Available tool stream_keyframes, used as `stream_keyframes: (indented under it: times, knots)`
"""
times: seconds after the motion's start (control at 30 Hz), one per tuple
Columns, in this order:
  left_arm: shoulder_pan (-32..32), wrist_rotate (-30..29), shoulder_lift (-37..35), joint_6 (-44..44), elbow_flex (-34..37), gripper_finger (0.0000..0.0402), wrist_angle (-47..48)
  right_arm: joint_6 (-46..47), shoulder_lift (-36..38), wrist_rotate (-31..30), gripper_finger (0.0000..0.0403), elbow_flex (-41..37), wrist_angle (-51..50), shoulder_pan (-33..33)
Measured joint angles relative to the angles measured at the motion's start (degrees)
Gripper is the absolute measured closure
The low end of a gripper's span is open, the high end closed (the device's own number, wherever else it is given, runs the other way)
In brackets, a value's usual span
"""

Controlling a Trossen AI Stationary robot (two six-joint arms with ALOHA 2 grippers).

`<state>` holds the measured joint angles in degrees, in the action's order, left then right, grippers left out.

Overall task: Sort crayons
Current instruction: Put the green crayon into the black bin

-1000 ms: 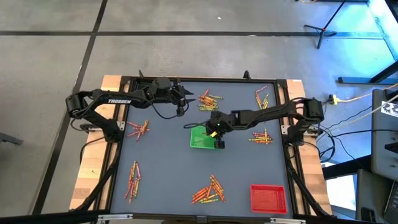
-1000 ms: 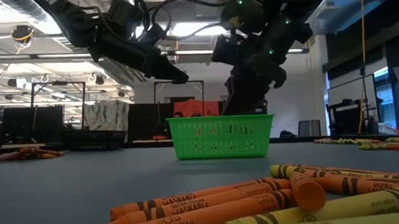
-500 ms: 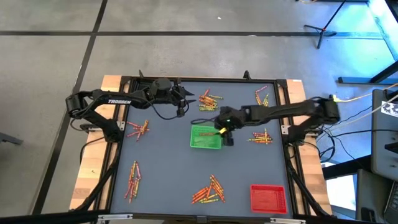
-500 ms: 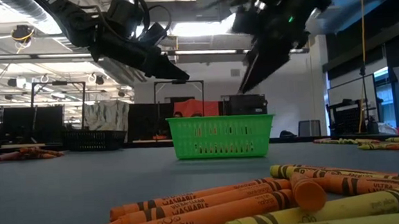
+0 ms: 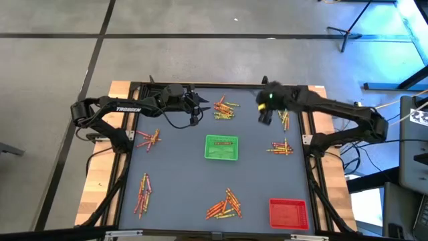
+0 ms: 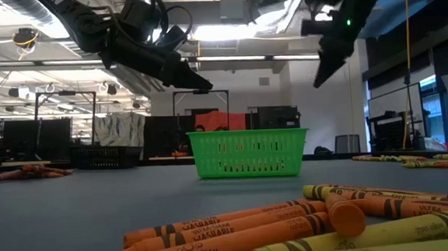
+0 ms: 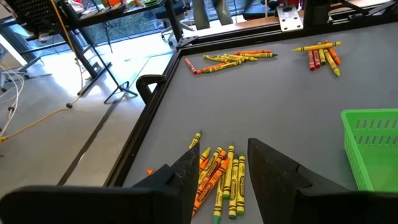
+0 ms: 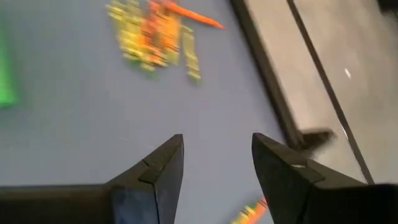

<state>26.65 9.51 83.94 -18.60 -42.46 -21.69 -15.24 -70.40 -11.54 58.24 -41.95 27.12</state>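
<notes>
The dark grey worktop [image 5: 180, 174], framed in black rail on pale wood, carries the same layout as a second ago, but the right arm has swung away: then its gripper was down at the green tray's right side, now the right gripper [image 5: 265, 115] hangs high near the far right corner, beside a crayon pile, its fingers [image 8: 163, 167] parted with nothing between them. The left gripper [image 5: 194, 118] has not moved, hovering near the far edge left of centre, fingers [image 7: 190, 168] set moderately apart and empty above a yellow and orange crayon cluster [image 7: 219, 176]. The green slatted plastic square tray [image 5: 221, 148] sits mid-worktop and now shows a single crayon [image 5: 221, 142] lying inside toward its far side. The red plastic square tray [image 5: 288, 213] rests at the near right corner; its contents cannot be made out. The paper-wrapped wax crayons, short red, orange and yellow sticks with printed labels [image 6: 238, 232], lie in loose heaps: near the far edge [image 5: 226, 109], the right edge [image 5: 281, 147], the near edge [image 5: 224, 205], the left edge [image 5: 148, 138] and the near left corner [image 5: 143, 194].
</notes>
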Motion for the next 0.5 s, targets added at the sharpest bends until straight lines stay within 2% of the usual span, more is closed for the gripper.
stream_keyframes:
  times: [0.27, 0.5]
  knots:
    - [0.0, 0.0, 0.0, 0.0, 0.0, 0.0282, 0.0, -7.8, -3.9, 0.5, 0.0214, 0.0, 0.6, 15.8]
    - [0.0, 0.0, 0.0, 0.0, 0.0, 0.0282, -0.3, -13.8, -8.9, -0.1, 0.0214, 0.0, 3.7, 21.7]
